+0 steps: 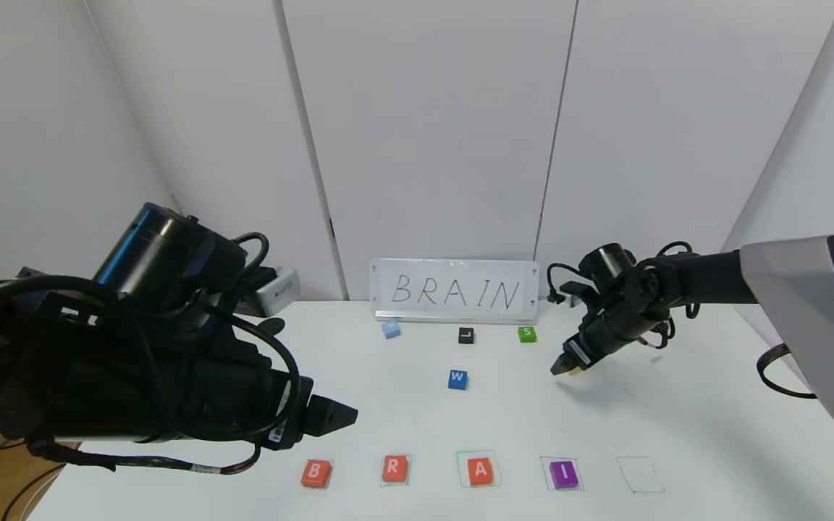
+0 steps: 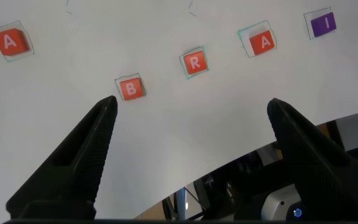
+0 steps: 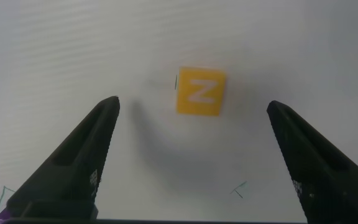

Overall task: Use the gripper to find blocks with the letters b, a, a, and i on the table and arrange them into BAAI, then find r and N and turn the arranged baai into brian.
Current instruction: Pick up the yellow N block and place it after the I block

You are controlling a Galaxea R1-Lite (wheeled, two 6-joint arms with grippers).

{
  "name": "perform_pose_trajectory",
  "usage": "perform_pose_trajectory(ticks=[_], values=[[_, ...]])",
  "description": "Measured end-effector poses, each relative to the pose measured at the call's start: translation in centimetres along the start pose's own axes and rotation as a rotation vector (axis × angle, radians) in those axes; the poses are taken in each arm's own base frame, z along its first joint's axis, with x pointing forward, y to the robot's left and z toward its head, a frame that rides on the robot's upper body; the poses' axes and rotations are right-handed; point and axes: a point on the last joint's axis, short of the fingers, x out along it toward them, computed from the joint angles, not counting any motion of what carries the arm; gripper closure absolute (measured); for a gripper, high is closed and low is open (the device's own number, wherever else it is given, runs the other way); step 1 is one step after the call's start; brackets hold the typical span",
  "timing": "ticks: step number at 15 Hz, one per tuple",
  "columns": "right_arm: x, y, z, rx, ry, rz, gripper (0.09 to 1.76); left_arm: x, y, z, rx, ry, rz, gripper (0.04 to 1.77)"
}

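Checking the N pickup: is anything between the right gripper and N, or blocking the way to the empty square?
Nothing visible. The right gripper hangs open directly over N; bare table leads to the empty square beside I. Left gripper idles near B.

Left pincer [image 1: 330,417] hovers high, spread; right pincer [image 1: 564,365] angled down, spread.

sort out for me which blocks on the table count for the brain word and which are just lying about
Part of the job:
B, R, A and I in the front row
yellow N, under the right gripper, fingers open

Just lying about:
spare A, seen by the left gripper
blue W
green S
black L
light blue block
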Motion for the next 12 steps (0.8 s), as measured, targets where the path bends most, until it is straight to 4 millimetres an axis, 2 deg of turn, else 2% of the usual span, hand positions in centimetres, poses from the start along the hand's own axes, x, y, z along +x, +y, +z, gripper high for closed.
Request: perform_pose_trajectory(ticks=[12], values=[[1.4, 0.1, 0.5, -0.005, -0.006, -0.003, 0.14, 0.0, -0.1, 0.0, 0.004, -0.001, -0.002, 0.09]])
